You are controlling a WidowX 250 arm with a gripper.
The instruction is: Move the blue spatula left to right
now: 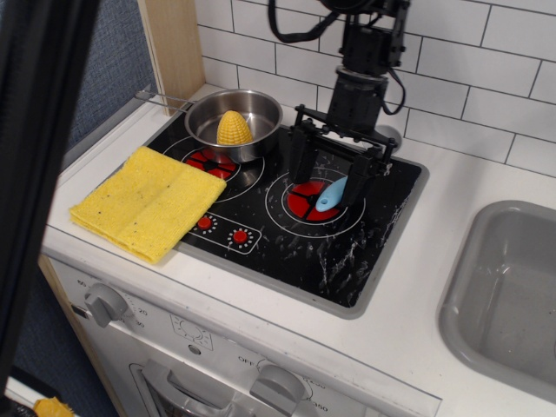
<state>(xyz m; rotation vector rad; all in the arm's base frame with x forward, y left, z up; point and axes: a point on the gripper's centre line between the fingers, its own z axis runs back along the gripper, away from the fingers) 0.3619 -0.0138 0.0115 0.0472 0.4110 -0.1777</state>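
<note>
Blue spatula (330,196): lying tilted on the right burner (311,199) of the stove.
Gripper (327,169): jaws spread wide, straddling the burner; one finger close by the spatula.
Pot (234,123): left of the burner, holding corn (234,128).

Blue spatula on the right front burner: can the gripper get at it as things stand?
Probably yes. The gripper hangs open right over the blue spatula, one finger on each side of it, and nothing lies between them. The steel pot with the corn and the yellow cloth sit off to the side.
</note>
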